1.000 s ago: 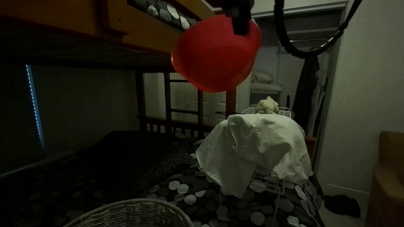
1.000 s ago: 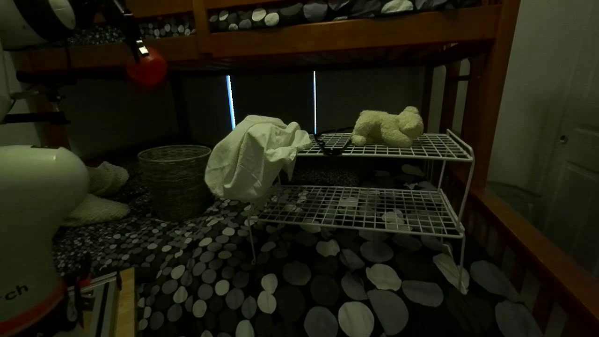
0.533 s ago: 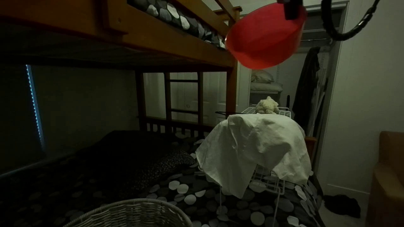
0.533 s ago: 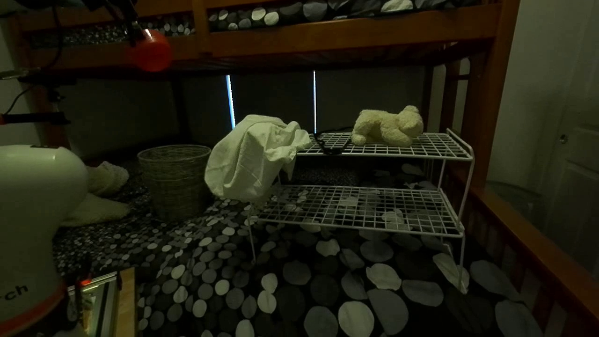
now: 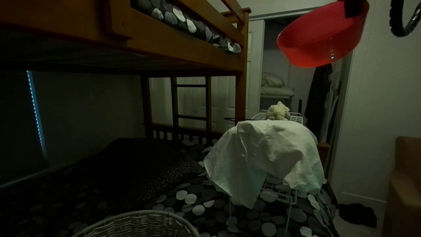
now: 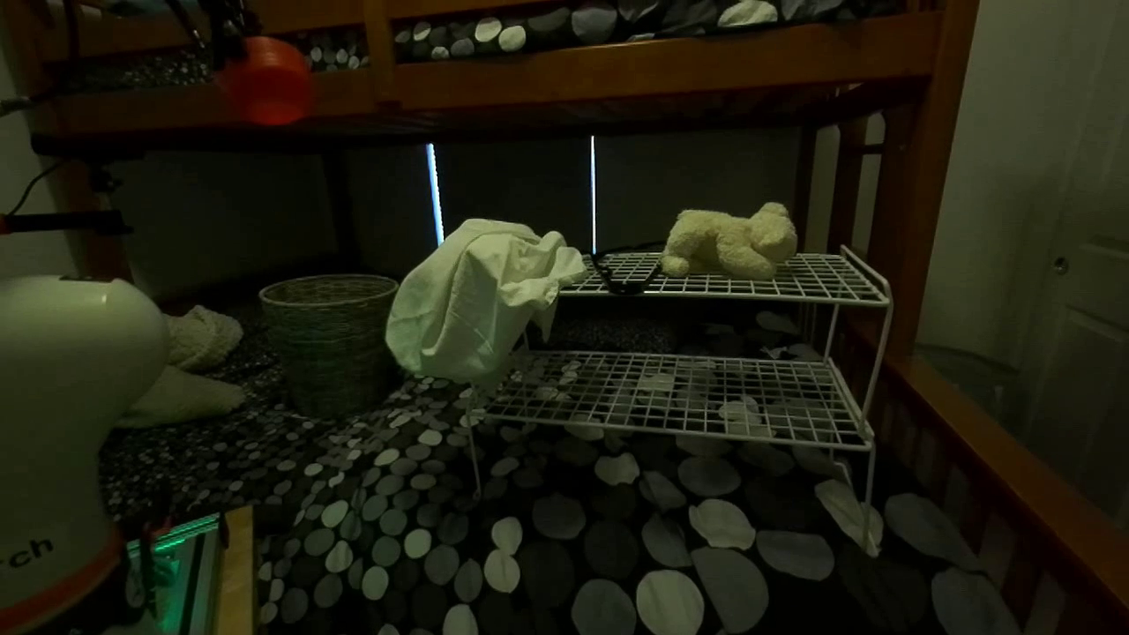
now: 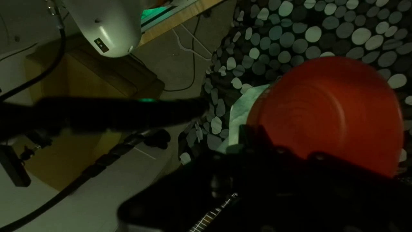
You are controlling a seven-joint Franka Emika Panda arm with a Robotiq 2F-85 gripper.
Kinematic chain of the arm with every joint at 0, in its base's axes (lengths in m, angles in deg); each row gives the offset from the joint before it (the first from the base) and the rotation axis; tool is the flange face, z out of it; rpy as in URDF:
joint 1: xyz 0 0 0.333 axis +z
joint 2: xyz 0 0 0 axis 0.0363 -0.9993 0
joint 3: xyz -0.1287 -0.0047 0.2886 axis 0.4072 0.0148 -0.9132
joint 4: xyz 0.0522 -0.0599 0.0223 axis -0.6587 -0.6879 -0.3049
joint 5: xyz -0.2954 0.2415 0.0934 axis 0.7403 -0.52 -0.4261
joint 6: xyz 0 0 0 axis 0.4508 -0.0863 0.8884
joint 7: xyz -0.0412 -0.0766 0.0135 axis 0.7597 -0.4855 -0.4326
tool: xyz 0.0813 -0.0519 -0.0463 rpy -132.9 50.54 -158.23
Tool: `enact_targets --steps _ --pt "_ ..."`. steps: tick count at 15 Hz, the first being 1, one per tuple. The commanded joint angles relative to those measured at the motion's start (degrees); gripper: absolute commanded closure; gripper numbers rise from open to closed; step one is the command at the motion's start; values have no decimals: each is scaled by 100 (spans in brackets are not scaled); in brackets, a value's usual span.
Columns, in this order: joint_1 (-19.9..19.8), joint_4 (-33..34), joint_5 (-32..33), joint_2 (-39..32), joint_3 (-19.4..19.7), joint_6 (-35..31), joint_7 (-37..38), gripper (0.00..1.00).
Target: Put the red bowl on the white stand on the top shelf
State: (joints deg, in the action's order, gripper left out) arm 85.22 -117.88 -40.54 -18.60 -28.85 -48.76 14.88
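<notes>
The red bowl (image 5: 324, 34) hangs in the air, tilted, with my gripper (image 5: 353, 8) shut on its rim. In an exterior view the same bowl (image 6: 269, 81) is at the upper left, higher in the picture than the white stand (image 6: 820, 275). That stand has two wire shelves, and a white cloth (image 6: 481, 295) drapes over its near end. In the wrist view the bowl (image 7: 328, 112) fills the right side, and the dark gripper (image 7: 252, 135) meets its edge. Part of the stand is hidden there behind the gripper body and bowl.
A cream plush toy (image 6: 732, 240) and a black object (image 6: 624, 280) rest on the top shelf. The wooden bunk bed rail (image 6: 661, 66) runs behind and above. A wicker basket (image 6: 328, 344) stands left of the stand on the dotted bedding. A dark cable (image 5: 403, 19) hangs beside the arm.
The bowl has risen with the gripper in both exterior views, and in an exterior view it has also swung far to the right. Green light now shows at the robot's base.
</notes>
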Motion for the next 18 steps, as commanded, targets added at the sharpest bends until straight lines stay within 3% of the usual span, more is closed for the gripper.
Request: enact_targets --steps 1,6,7,8,11,13,14,16,18 --pt "3 -30 0 -4 -3 -14 18 99" --pt "19 -1185 96 1466 -118 -390 -318 99" --pt "-1170 -1347 -70 1623 -1049 -508 -561 99" --pt "-1379 -1560 -204 1897 -1127 -573 -632 99" --pt "-2713 -2333 -900 2783 -1479 -842 -915 99" --pt "-3587 -2613 -1320 3139 -1437 -608 -877 99" --pt "-4027 -1944 -1203 2500 -1974 -573 -1315 97" --pt "-4614 -2288 -1398 2859 -1909 -561 -1524 97" --pt "-4702 -2433 -1423 2982 -1902 -565 -1554 97"
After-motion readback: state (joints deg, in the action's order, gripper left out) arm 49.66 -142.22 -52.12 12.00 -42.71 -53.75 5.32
